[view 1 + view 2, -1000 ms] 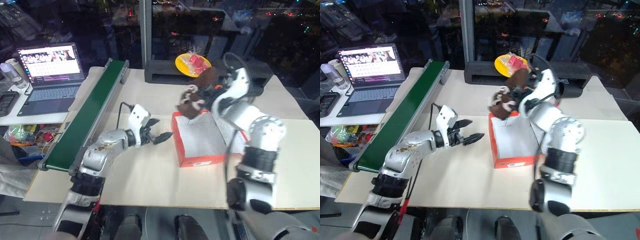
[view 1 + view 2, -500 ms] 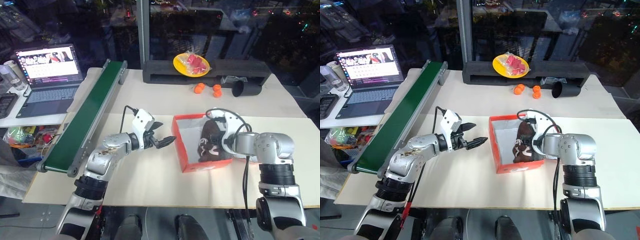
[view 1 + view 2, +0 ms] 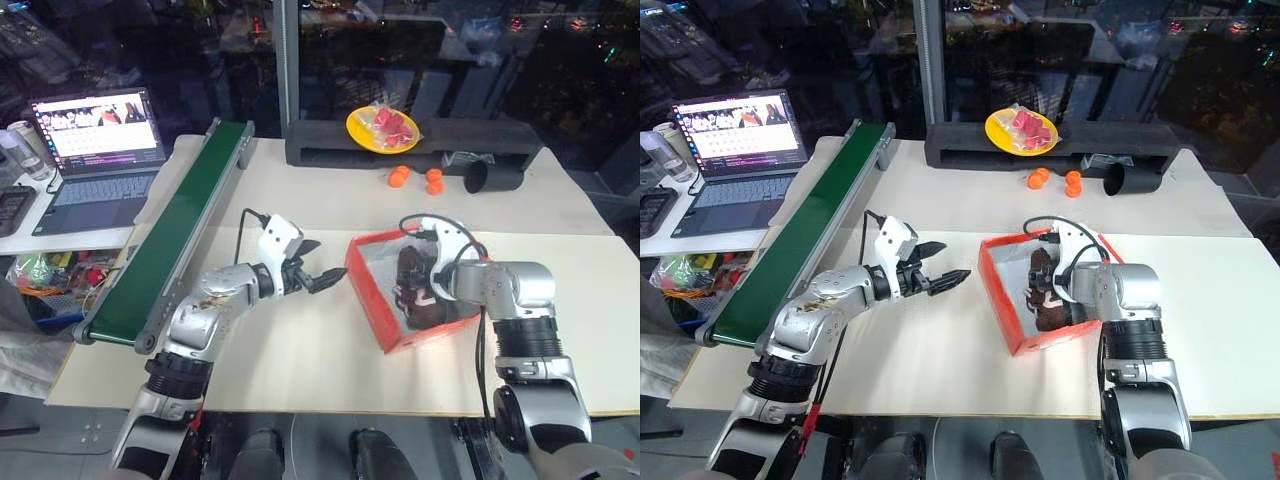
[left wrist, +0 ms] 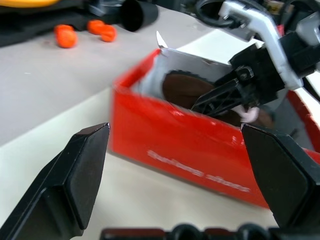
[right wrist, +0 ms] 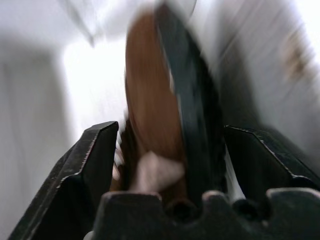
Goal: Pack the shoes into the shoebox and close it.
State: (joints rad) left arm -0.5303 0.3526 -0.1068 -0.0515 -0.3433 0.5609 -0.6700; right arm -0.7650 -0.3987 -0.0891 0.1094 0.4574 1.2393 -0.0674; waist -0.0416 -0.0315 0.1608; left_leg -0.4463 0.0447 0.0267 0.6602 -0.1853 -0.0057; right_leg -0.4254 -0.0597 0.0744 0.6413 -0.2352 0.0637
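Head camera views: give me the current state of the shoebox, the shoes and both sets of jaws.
shoebox: open, skewed on the table.
shoes: one visible, lying inside the box.
left gripper: jaws open, empty, beside the box.
right gripper: inside the box, jaws spread around the shoe.

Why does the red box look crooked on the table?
The shoebox sits turned at an angle, not square with the table edges. The right gripper is inside it with a shoe, which lies on its side, sole showing. Beyond it, a black cup lies tipped over.
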